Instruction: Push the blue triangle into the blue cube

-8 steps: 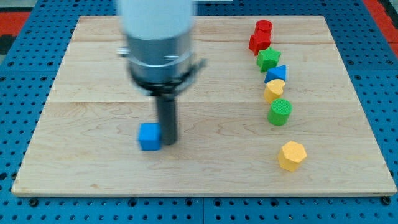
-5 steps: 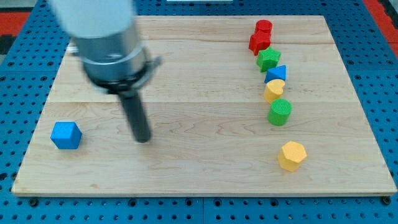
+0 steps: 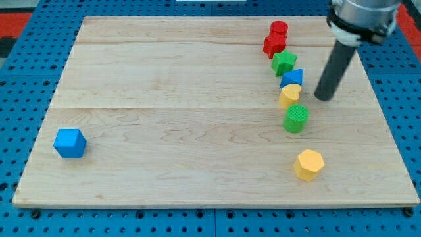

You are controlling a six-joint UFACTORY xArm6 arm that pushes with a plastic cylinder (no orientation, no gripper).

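Observation:
The blue triangle [image 3: 293, 78] lies near the view's right, in a column of blocks, between a green block above it and a yellow block below it. The blue cube [image 3: 70, 143] sits far away at the view's left, near the board's left edge. My tip [image 3: 321, 97] is on the board just right of the column, a short gap to the right of the blue triangle and slightly below it. It touches no block.
The column holds two red blocks [image 3: 275, 38] at the top, a green block [image 3: 284, 62], a yellow block [image 3: 289, 96] and a green cylinder [image 3: 296, 118]. A yellow hexagonal block [image 3: 308, 164] lies apart below. The wooden board [image 3: 197, 85] has blue pegboard around it.
The blue cube slid from the board's middle to the far left. My tip then swung from the left-middle of the board across to the right of the block column.

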